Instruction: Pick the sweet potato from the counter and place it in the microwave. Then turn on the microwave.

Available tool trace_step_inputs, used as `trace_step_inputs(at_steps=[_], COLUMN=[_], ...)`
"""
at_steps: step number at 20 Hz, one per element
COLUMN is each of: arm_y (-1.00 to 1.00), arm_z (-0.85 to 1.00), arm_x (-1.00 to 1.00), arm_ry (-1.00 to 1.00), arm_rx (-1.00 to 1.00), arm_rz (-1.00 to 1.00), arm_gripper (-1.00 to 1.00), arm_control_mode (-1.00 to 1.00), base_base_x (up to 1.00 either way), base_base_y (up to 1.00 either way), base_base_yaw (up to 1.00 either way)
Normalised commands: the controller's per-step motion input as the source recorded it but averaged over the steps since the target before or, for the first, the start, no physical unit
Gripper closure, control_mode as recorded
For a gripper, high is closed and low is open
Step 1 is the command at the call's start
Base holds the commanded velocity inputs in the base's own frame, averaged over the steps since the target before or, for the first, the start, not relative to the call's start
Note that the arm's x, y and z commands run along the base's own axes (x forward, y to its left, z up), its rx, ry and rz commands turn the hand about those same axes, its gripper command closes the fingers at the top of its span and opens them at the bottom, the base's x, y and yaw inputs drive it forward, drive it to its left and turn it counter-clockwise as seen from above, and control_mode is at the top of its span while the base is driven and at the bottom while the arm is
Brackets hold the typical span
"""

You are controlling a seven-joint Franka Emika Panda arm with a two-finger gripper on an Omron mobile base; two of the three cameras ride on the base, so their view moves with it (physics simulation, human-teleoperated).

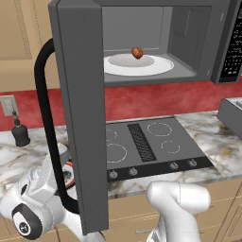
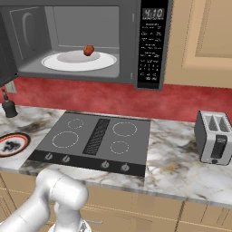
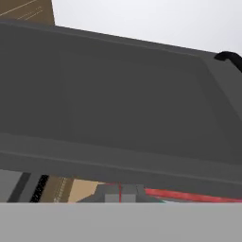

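The sweet potato [image 1: 137, 52] [image 2: 89, 50] lies on the white turntable [image 1: 156, 66] inside the microwave [image 2: 127, 45]. The microwave's door [image 1: 82, 118] is swung wide open to the left, its black curved handle [image 1: 45, 118] on the outer side. The button panel [image 2: 152, 50] is on the microwave's right. My gripper [image 3: 120, 193] is shut with nothing in it, low down and close against the door's dark outer face [image 3: 118, 104]. In the left base view the hand sits at the lower left, behind the door. The marble counter [image 2: 181, 167] lies below.
A dark cooktop [image 2: 104, 136] is set in the counter under the microwave. A toaster [image 2: 213, 138] stands at the right. A red-rimmed plate [image 2: 12, 144] and a black bottle [image 1: 20, 132] are at the left. Tan cabinets hang beside the microwave.
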Motion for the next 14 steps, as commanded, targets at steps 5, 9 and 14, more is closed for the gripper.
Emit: trace_step_inputs(at_steps=[5, 9, 14], arm_y=[0.28, 0.04, -0.21], arm_z=[0.07, 0.18, 0.39], arm_x=[-0.03, -0.28, -0.57], arm_ry=[0.00, -0.01, 0.00], arm_rx=[-0.04, -0.03, -0.01], arm_rz=[-0.03, -0.03, -0.03], arm_gripper=[1.00, 1.00, 1.00], arm_control_mode=[-1.00, -1.00, -1.00], base_base_x=[0.00, 0.00, 0.00], base_base_y=[0.00, 0.00, 0.00], base_base_yaw=[0.00, 0.00, 0.00])
